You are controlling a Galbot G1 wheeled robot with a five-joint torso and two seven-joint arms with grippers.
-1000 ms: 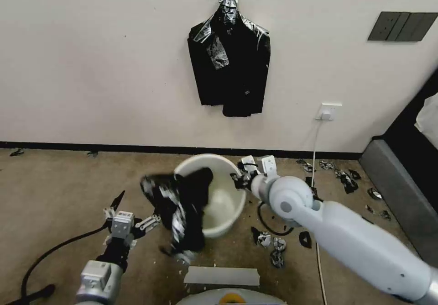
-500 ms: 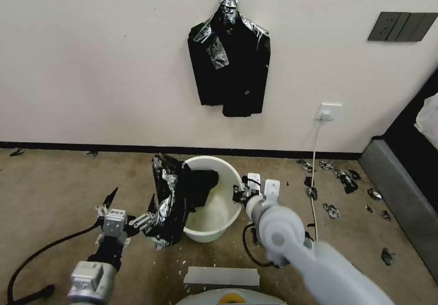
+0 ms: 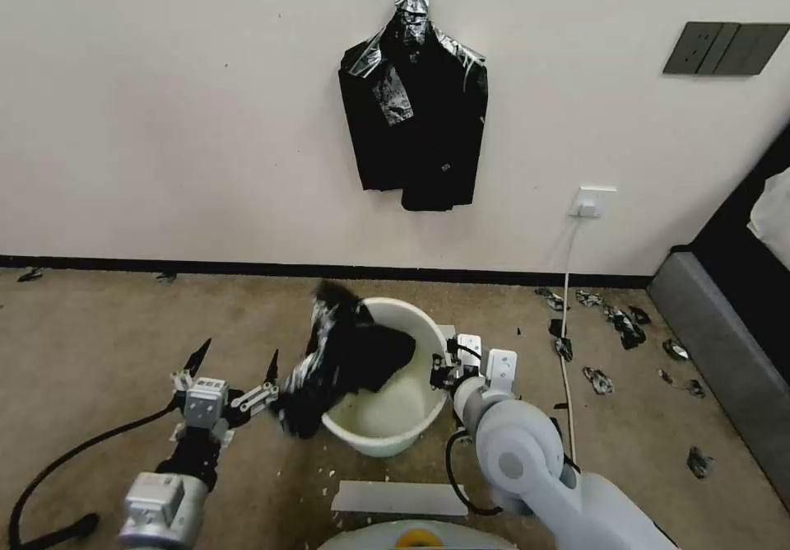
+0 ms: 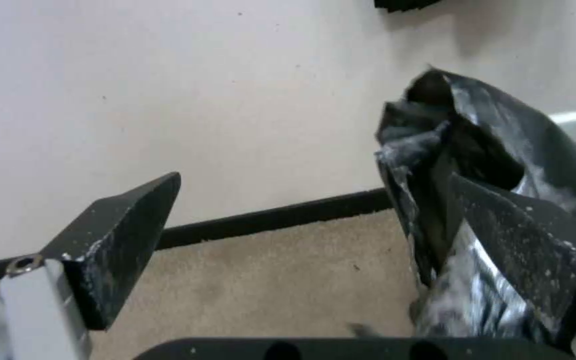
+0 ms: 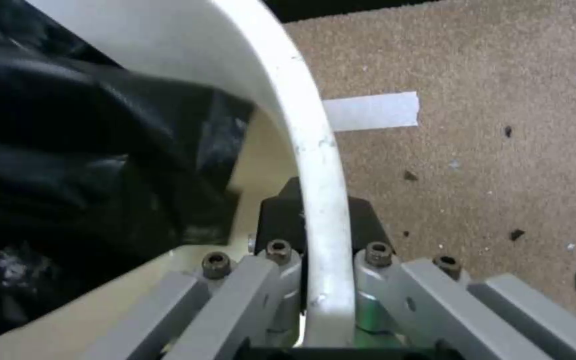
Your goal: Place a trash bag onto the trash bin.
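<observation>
Gripping the trash bin point(image 3: 415, 418) rim, right hand point(image 3: 444, 366) steadies; left hand point(image 3: 233, 365), spread open, sits beside the trash bag point(image 3: 346, 356) draped over the left rim.

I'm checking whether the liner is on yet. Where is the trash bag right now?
In the head view the trash bag hangs over the left rim of the trash bin, partly inside it, beside the open left end effector; the right end effector grips the opposite rim.

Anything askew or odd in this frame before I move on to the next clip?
Yes. The trash bin is tipped off level, its rim pinched by the right gripper. The trash bag hangs bunched over one side instead of spanning the mouth, beside the open left gripper. Torn black scraps litter the carpet.
</observation>
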